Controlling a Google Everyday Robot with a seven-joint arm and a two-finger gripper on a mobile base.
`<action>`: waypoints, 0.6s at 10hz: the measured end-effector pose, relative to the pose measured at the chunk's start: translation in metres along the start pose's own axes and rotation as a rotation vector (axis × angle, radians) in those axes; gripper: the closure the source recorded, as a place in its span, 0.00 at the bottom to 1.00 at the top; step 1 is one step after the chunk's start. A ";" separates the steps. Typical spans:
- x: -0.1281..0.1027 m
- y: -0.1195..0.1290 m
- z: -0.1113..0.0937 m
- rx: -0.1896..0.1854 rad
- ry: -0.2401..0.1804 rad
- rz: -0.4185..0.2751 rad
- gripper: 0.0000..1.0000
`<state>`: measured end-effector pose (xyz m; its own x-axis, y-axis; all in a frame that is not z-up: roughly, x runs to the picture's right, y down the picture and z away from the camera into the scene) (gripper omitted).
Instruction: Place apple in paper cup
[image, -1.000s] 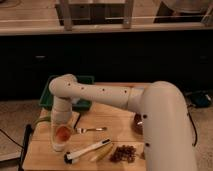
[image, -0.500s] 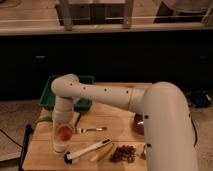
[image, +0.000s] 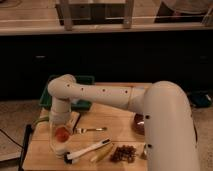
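The apple (image: 62, 133), small and orange-red, sits between the pale fingers of my gripper (image: 61, 136) at the left of the wooden table (image: 112, 112). The gripper points down at a slant from the white arm (image: 100, 95) and is shut on the apple. A whitish rounded shape right under the apple, at the table surface, looks like the paper cup (image: 56, 147). The gripper hides much of the cup. I cannot tell whether the apple touches the cup's rim.
A green bin (image: 82, 80) stands behind the arm at the back left. A fork (image: 92, 130), a white-handled brush (image: 87, 149) and a yellowish stick (image: 102, 152) lie right of the gripper. Dark grapes (image: 125, 153) and a reddish-brown round object (image: 139, 125) lie further right.
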<state>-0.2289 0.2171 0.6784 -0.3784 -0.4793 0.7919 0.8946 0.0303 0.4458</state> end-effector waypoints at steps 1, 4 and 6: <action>-0.002 -0.005 0.000 -0.003 0.006 -0.008 1.00; -0.006 -0.014 0.000 -0.010 0.019 -0.021 1.00; -0.011 -0.021 0.000 -0.012 0.027 -0.031 1.00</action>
<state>-0.2433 0.2212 0.6604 -0.3995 -0.5030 0.7664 0.8855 0.0045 0.4646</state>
